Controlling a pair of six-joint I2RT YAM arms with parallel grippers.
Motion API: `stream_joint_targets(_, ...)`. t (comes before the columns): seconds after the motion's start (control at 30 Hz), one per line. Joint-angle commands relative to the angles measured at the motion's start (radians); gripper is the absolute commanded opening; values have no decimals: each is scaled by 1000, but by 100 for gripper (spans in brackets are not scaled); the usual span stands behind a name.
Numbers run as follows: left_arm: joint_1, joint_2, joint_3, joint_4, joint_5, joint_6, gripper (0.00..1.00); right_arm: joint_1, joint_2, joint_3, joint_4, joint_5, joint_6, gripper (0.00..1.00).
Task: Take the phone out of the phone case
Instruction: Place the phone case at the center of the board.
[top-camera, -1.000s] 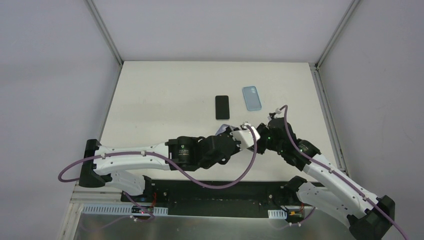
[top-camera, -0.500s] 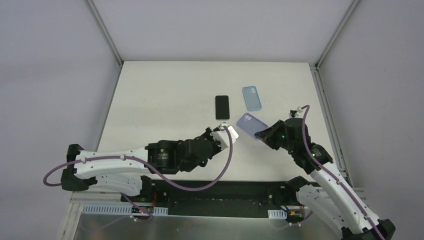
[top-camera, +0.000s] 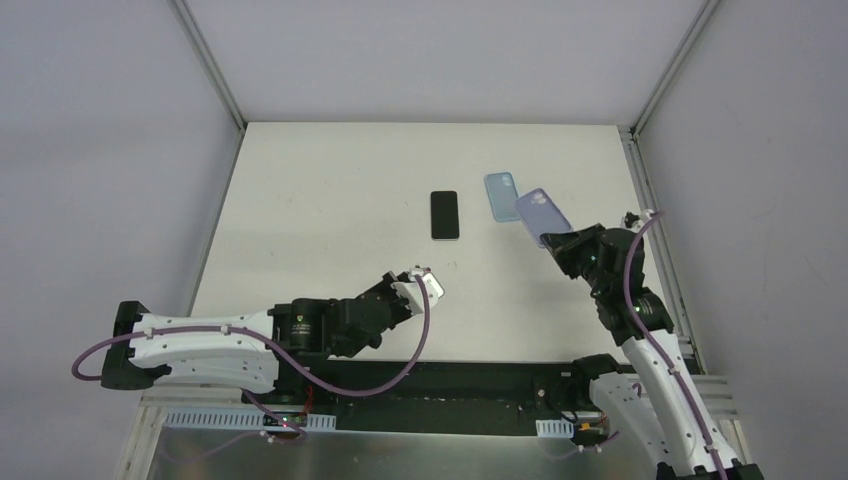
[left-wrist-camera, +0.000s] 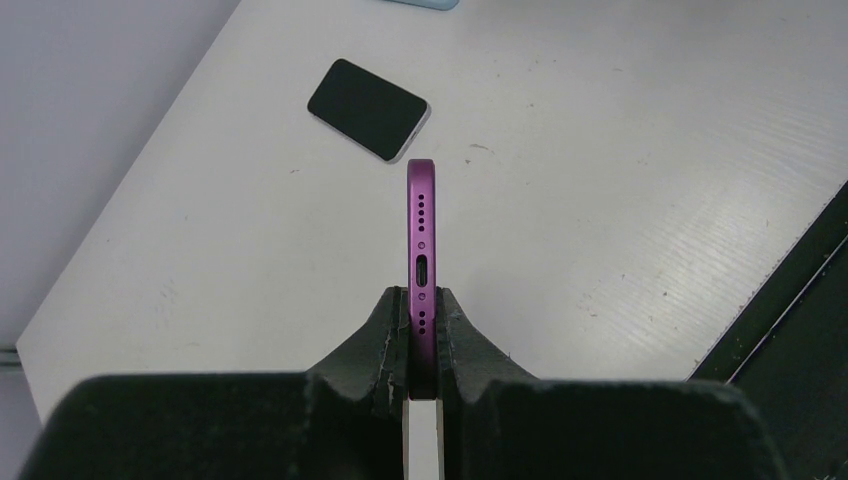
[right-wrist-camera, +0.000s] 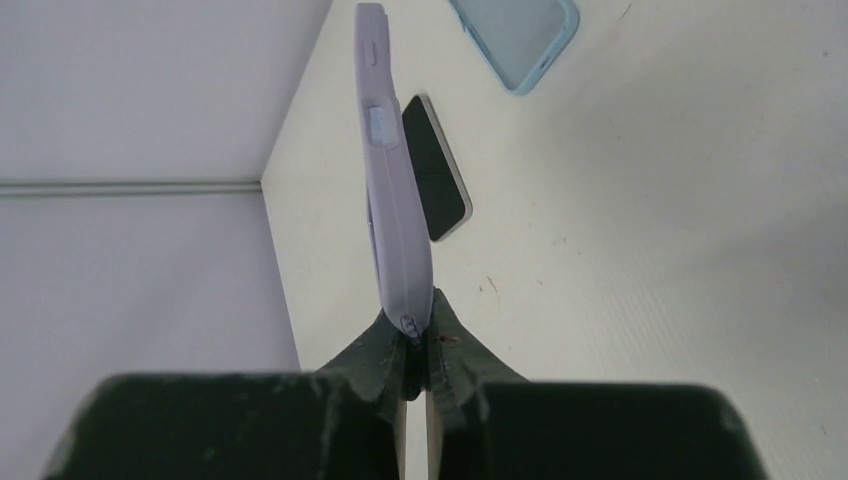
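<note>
Separated since a second ago, the two grippers are no longer meeting over the near middle of the table (top-camera: 330, 200). I am seeing the left arm drawing back toward its base and the right arm swinging out to its own side, so phone and case are now well apart.

Surface and room: the white table is sitting between plain grey walls (top-camera: 100, 150), with metal frame posts (top-camera: 208, 62) rising from its far corners. Its top is showing faint scuffs and specks in both wrist views. A black phone (top-camera: 444, 214) is lying flat, screen up, ahead of the left gripper (top-camera: 428, 283) and slightly to its left. A blue case (top-camera: 503, 196) is lying flat, ahead of the right gripper (top-camera: 562, 240) and to the right of its fingers.

Left arm: it is reaching low and forward, forearm close to level. Its fingers are clamping the bottom end of the purple phone (left-wrist-camera: 421, 230), which is standing edge-on ahead of them, clear of the table, port and speaker holes facing the wrist camera.

Right arm: it is standing taller, elbow bent. Its fingers are pinching one end of the lilac case (top-camera: 541, 212), which is projecting forward off the surface, side buttons facing the wrist camera and the black phone partly hidden behind it.
</note>
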Motion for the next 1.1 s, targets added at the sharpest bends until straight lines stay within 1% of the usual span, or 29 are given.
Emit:
stream_joint_targets(0.0, -4, -25, -25, 107, -41, 18, 0, -43, 39, -30, 216, 105, 81, 0)
stream_joint_targets(0.1, -4, -27, -48, 124, -37, 7, 0, -116, 101, -53, 309, 105, 81, 0)
stream_joint_targets(0.2, -4, -33, -74, 148, -42, 1, 0, -198, 208, -81, 423, 120, 84, 0)
stream_joint_targets(0.23, -4, -34, -81, 156, -41, 0, 0, -214, 248, -92, 460, 50, 175, 0)
stream_joint_targets(0.3, -3, -35, -91, 167, -42, -4, 0, -229, 322, -113, 532, 35, 216, 0)
stream_joint_targets(0.43, -3, -38, -100, 175, -35, -18, 0, -229, 458, -109, 620, 48, 230, 0)
stream_joint_targets(0.73, -3, -66, -117, 181, -17, -46, 0, -230, 749, 28, 634, 69, 207, 0)
stream_joint_targets(0.83, -3, -68, -118, 181, -13, -49, 0, -228, 855, 85, 626, 41, 212, 0)
stream_joint_targets(0.97, -3, -66, -118, 181, -19, -48, 0, -229, 958, 146, 627, 25, 219, 0)
stream_joint_targets(1.07, -3, -59, -120, 183, -17, -49, 0, -229, 1024, 190, 629, -27, 237, 0)
